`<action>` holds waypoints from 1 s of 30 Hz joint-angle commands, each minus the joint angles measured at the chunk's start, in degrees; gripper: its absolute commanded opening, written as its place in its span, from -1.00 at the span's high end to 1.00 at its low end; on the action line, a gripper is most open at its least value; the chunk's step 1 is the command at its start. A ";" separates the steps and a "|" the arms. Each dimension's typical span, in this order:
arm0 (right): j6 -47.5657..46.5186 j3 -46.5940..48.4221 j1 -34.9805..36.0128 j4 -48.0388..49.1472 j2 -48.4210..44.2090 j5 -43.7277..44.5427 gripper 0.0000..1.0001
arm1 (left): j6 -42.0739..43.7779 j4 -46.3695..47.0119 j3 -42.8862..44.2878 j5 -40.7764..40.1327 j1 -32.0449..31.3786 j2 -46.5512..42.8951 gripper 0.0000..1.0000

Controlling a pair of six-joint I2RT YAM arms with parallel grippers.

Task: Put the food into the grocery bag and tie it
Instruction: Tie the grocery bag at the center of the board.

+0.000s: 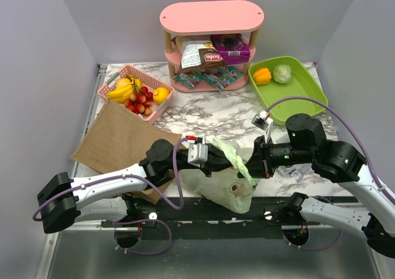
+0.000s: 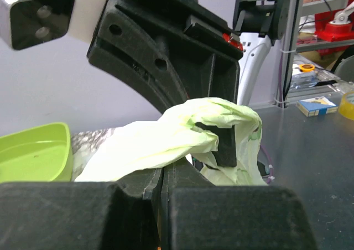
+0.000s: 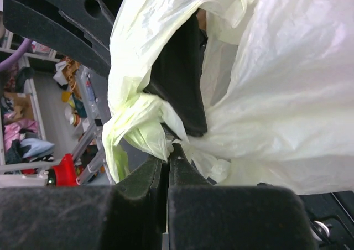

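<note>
Over the marble worktop [image 1: 203, 115], the left claw [image 1: 229, 160] and right claw [image 1: 250, 166] are both pinching the bag [image 1: 216, 189], its twisted top stretching between them, its body sagging beneath.

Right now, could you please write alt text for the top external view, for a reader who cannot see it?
Both the left gripper and right gripper are shut on the top of a pale-green grocery bag at the near edge of the table. Behind lie a brown paper bag, pink fruit basket, green tray and pink shelf.
</note>
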 commanded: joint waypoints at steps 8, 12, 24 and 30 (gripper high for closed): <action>-1.34 2.12 0.01 -3.65 -0.37 7.26 0.99 | 2.71 -10.56 -1.70 -4.93 0.16 -3.92 1.00; -1.29 3.45 0.01 -4.92 -0.18 12.59 0.99 | 2.53 -12.14 -1.67 -4.61 0.16 -4.70 1.00; 0.44 3.78 0.01 -6.12 -0.24 26.24 0.99 | 3.69 -19.54 -0.89 -4.01 0.16 -9.21 1.00; 2.50 4.14 0.01 -5.03 -0.18 34.38 0.99 | 4.31 -21.09 -1.72 -3.59 0.17 -11.34 1.00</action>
